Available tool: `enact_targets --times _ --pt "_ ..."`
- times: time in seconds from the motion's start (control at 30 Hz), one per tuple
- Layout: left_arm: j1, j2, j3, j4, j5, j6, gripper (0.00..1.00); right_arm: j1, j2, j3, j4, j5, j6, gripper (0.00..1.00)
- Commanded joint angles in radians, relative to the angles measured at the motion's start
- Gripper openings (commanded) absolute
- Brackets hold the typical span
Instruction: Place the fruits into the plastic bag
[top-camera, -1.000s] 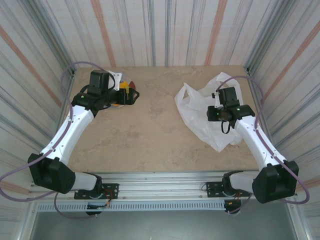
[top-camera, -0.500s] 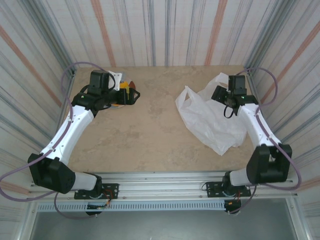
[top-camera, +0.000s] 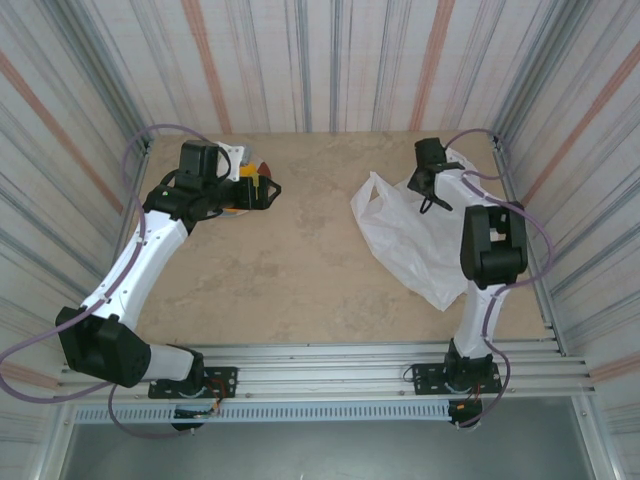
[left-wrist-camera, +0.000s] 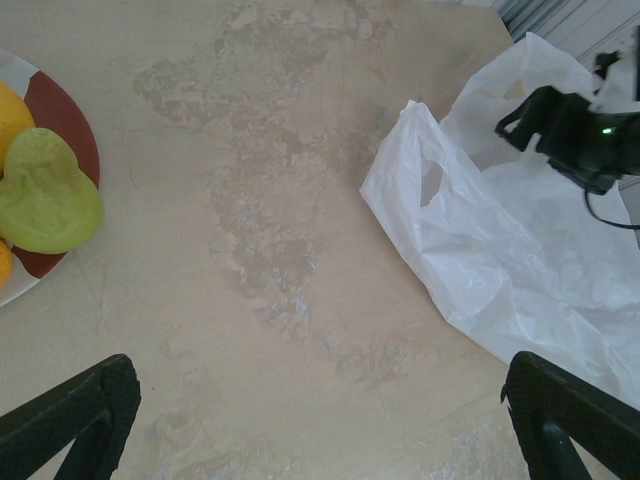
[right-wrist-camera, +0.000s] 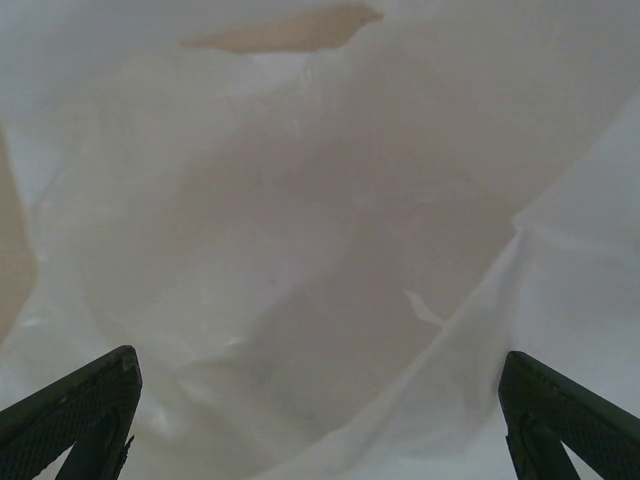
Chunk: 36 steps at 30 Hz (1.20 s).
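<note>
The left hand (left-wrist-camera: 318, 400) hangs wide by the fruits (left-wrist-camera: 45, 195), seemingly to pick one, while the right hand (right-wrist-camera: 320, 400), also wide, hovers at the bag (right-wrist-camera: 320, 250), probably to open it.

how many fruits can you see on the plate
3, at the left wrist view's left edge: a green fruit on the plate, a yellow-orange fruit above it, an orange sliver below it. More may be hidden off frame.
</note>
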Motion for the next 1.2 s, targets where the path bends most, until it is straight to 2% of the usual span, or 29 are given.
enact_targets --times 0.0,0.1,0.23,0.33,0.5,0.63,0.87,0.97,1.07,1.17 --pt "0.011 -0.002 -0.014 0.014 0.033 -0.015 0.99 0.005 0.069 0.063 -0.087 0.091 0.065 0.93" --pt "0.014 0.003 -0.015 0.02 0.049 -0.026 0.99 0.008 0.127 0.115 -0.137 0.108 0.055 0.85" --pt "0.02 0.009 -0.015 0.023 0.064 -0.034 0.99 0.008 0.103 0.062 -0.094 0.111 0.015 0.47" --pt "0.028 0.011 -0.018 0.029 0.084 -0.048 0.99 -0.002 0.081 0.042 -0.082 0.076 -0.017 0.24" --pt "0.036 0.01 -0.018 0.031 0.084 -0.051 0.99 0.0 -0.017 0.004 -0.032 0.006 -0.094 0.0" --pt "0.038 0.004 -0.018 0.027 0.067 -0.048 0.99 -0.002 -0.136 -0.008 -0.011 -0.103 -0.227 0.0" --pt "0.036 -0.019 -0.026 0.04 0.046 -0.032 0.99 0.001 -0.383 -0.067 -0.076 -0.501 -0.512 0.0" --pt "0.026 -0.037 -0.05 0.083 0.04 -0.021 0.99 -0.001 -0.496 -0.128 -0.049 -0.673 -0.586 0.0" --pt "-0.005 -0.06 -0.086 0.137 -0.016 0.007 0.99 0.002 -0.571 -0.149 -0.035 -0.825 -0.639 0.0" --pt "-0.038 -0.063 -0.102 0.177 -0.055 0.037 0.98 0.009 -0.609 -0.149 -0.044 -0.922 -0.685 0.0"
